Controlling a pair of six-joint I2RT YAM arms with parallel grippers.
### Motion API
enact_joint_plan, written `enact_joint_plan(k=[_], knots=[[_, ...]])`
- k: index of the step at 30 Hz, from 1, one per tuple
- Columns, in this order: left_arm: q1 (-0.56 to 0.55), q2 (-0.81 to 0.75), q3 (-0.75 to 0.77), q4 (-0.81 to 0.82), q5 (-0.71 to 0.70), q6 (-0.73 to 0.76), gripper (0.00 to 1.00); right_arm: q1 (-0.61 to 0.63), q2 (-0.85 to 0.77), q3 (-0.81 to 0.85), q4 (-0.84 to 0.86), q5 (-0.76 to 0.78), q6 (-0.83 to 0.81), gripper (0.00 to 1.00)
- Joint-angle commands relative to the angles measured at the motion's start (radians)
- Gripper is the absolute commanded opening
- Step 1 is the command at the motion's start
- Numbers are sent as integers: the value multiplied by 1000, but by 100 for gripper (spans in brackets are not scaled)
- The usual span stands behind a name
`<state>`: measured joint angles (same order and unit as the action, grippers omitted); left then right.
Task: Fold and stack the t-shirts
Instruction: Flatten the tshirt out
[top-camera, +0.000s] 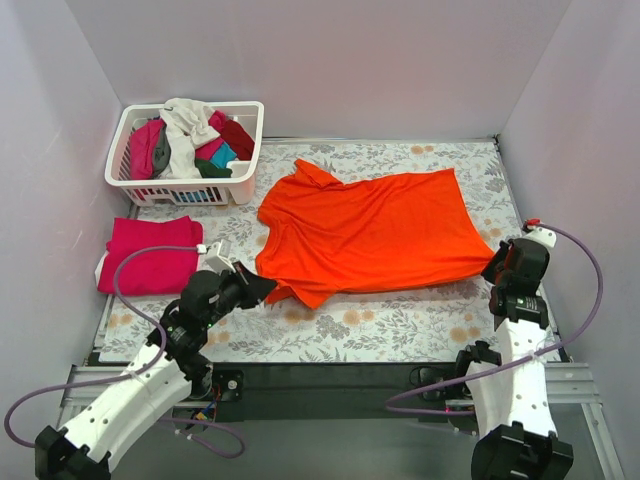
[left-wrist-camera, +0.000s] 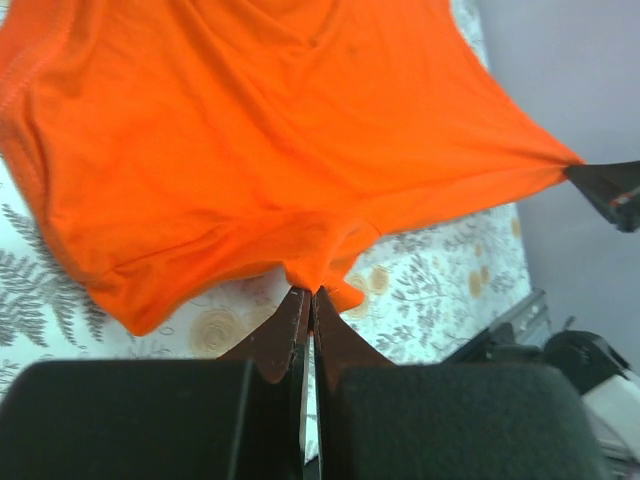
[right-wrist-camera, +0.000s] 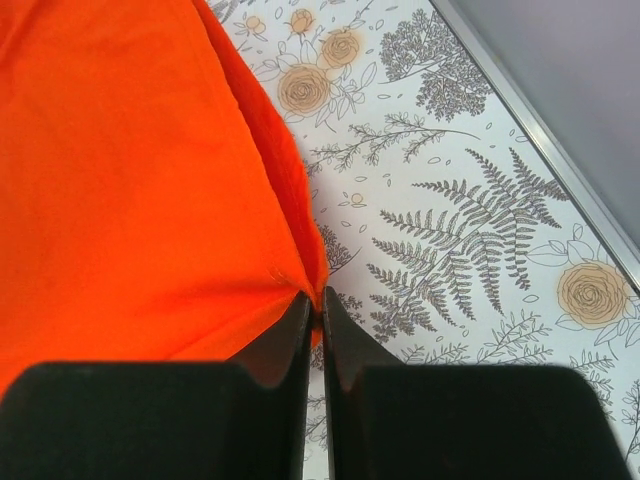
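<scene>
One orange t-shirt (top-camera: 370, 235) lies spread on the floral-patterned table (top-camera: 400, 322), collar towards the far left, stretched a little between two grippers. The left gripper (top-camera: 264, 288) has its jaws pressed together on a fold of the shirt's near-left edge, and the right gripper (top-camera: 497, 264) pinches the shirt's near-right corner in the same way. One magenta t-shirt (top-camera: 150, 255) lies folded flat at the table's left side, well apart from the orange one. One white slatted basket (top-camera: 247, 152) stands at the far left, holding tangled shirts (top-camera: 190, 135) in white, magenta, dark red and teal; their number cannot be told.
</scene>
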<state>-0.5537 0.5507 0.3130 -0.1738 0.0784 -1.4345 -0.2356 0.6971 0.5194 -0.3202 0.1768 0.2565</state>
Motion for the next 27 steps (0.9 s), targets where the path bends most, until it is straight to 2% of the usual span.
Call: enact_joint_plan(k=[1,7,11,19,23,27], knots=[[-20,-64,-6,-78,55,-67,0,-7,-53,14,-28,12,-13,1],[-32,-109,-18,-101,74,-110,0,-5,-97,31,-45,16,-17,1],[-32,-23,14,-31,29,-87,0,-7,-35,27,10,-2,-20,1],[-31,294,161,137,38,-37,0,-5,179,88,151,-63,-8,1],[-29,340,216,146,27,-3,0,-5,272,131,185,-95,-5,1],[-29,316,229,120,118,0,0,-5,246,134,190,-109,-10,1]])
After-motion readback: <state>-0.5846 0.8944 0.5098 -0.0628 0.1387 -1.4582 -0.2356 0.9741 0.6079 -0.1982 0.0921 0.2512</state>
